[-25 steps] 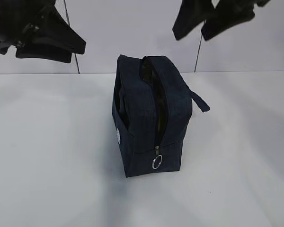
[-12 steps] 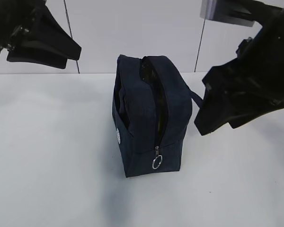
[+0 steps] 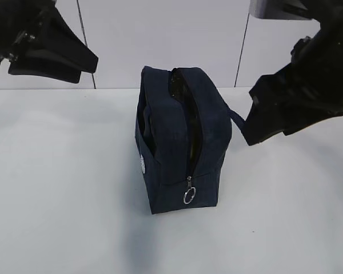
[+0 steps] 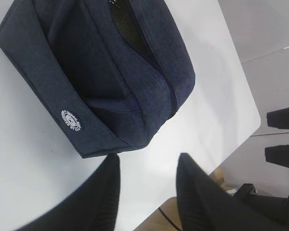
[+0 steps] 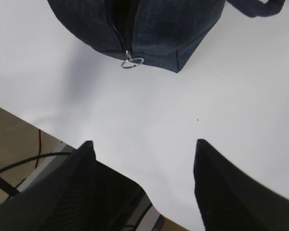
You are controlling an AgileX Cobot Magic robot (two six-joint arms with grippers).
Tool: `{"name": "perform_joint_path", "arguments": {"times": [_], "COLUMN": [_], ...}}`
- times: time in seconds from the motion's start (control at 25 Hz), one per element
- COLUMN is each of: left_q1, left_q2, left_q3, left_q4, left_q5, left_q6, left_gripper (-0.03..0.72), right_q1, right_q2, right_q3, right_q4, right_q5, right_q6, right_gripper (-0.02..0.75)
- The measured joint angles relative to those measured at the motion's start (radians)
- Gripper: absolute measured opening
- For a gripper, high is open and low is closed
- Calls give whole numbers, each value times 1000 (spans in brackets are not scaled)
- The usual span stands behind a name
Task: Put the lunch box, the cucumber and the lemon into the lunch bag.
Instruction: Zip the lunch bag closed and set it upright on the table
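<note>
The navy lunch bag (image 3: 180,137) stands in the middle of the white table, its top zipper open and the silver ring pull (image 3: 189,197) hanging at the near end. A sliver of yellow shows inside the opening. It is too small to identify. The lunch box, the cucumber and the lemon are not otherwise in view. My left gripper (image 3: 87,69) hangs open and empty above the table, left of the bag. My right gripper (image 3: 263,134) is open and empty just right of the bag, near its loop handle (image 3: 240,121). The bag also shows in the left wrist view (image 4: 101,72) and the right wrist view (image 5: 149,24).
The white table (image 3: 57,188) runs to a pale wall at the back. The table's edge (image 5: 33,122) shows in the right wrist view, with brown floor and cables below it. The left wrist view shows another table edge (image 4: 231,154).
My right gripper has come down from the top of the view to bag height on the bag's right. My left gripper has shifted slightly. The bag has not moved.
</note>
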Motion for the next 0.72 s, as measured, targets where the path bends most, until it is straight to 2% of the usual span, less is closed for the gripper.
{"name": "perform_joint_path", "arguments": {"times": [0.2, 0.36, 0.56, 0.72], "left_q1": [0, 0, 0, 0], "left_q2": [0, 0, 0, 0], "left_q3": [0, 0, 0, 0], "left_q4": [0, 0, 0, 0], "left_q5": [-6, -15, -22, -22], "left_q6": [0, 0, 0, 0], "left_gripper": [285, 285, 285, 285], "right_q1": [0, 50, 191, 262], "right_q2": [0, 0, 0, 0], "right_q3": [1, 6, 93, 217], "right_q4": [-27, -133, -387, -607], "right_q5": [-111, -220, -405, -561], "right_q6": [18, 109, 362, 644], "right_gripper": [483, 483, 483, 483]}}
